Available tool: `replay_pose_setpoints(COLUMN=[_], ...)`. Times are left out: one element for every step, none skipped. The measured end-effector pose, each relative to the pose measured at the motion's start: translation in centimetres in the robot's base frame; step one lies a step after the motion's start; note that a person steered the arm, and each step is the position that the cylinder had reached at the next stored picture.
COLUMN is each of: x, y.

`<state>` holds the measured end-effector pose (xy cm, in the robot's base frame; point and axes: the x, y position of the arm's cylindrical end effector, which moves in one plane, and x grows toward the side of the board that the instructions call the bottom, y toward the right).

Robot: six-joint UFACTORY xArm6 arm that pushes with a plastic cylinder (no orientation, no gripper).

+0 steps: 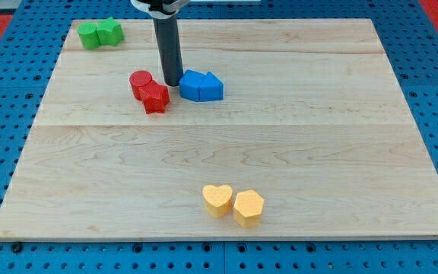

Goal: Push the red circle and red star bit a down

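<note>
Camera view, single frame. Wooden table (295, 152) on a blue pegboard base (432, 114).

Task pair: red circle (140, 82) and red star (155, 97), touching, star at the circle's lower right. Both sit in the upper-left part of the table, just above the seam between the middle and lower planks.

Tool: plain dark rod, no jaws to open or close, holding nothing. My tip (172, 83) is down at the table in the narrow gap between the red pair and the blue blocks, just to the right of the circle and level with it, above the star's upper right. Contact with either red block cannot be confirmed; the gap is too small to tell.

Progress, as a judgement: the pair looks high on the table with plenty of bare wood below, so the downward push appears not done or barely begun. Tip is beside the pair, not above it; it likely needs to get to the view's top side of both before pushing toward the view's bottom.

Surroundings:
- Two blue blocks (201, 86), touching each other, just right of the tip; shapes unclear. Crowding that side; a careless move right would knock them.
- Two green blocks (101, 33) at the top-left corner, well apart, no concern.
- Yellow heart (218, 200) and yellow hexagon (248, 207) near the bottom edge, to the right of the downward path, well clear for a short push.
</note>
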<state>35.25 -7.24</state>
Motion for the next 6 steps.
replay_pose_setpoints(x=[0.0,0.0,-0.4,-2.9,-6.4,-6.2], y=[0.0,0.0,-1.1,-2.9,-4.8,-8.5])
